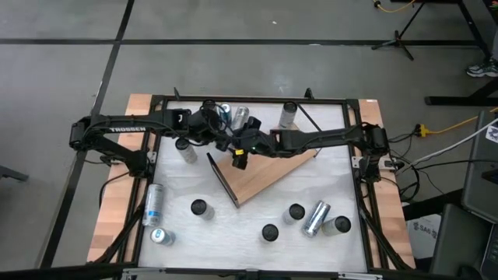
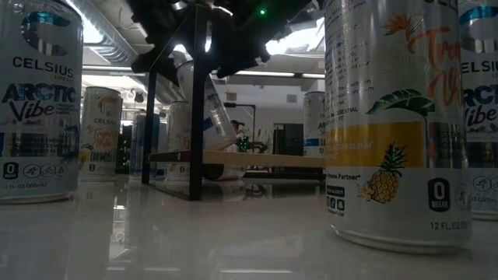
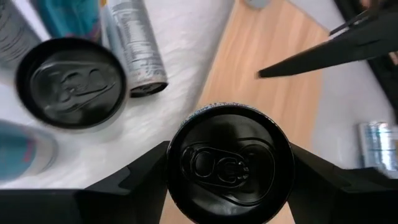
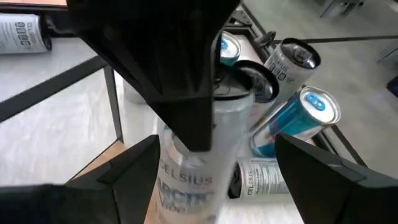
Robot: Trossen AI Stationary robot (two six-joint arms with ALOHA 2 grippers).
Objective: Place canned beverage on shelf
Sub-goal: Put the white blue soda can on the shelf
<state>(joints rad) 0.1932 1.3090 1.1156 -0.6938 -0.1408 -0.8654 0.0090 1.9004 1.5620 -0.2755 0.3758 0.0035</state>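
Note:
A silver-and-blue Celsius can (image 3: 230,163) with a black top hangs tilted above the shelf (image 1: 272,175), a light wood board with a dark end panel (image 1: 222,180). My left gripper (image 1: 212,123) is shut on the can. My right gripper (image 4: 216,149) comes from the table's right and is open. Its fingers stand on either side of the can's lower body (image 4: 199,180), and a gap shows beside one of them. In the low view the can (image 2: 210,97) slants over the shelf's edge (image 2: 257,159). My left gripper pinches the can's side wall just below its top rim (image 3: 174,180) between its two fingers (image 3: 134,183). The fingers slant down from the table's left and lie along the can. The can is lifted clear of the shelf, tilted, with its top toward the wrist.
Several cans stand at the far edge (image 1: 288,115) and one lies near the left arm (image 1: 185,149). More cans stand or lie along the near side (image 1: 269,232), (image 1: 315,218), (image 1: 153,204). A black frame (image 1: 257,99) rings the white table top.

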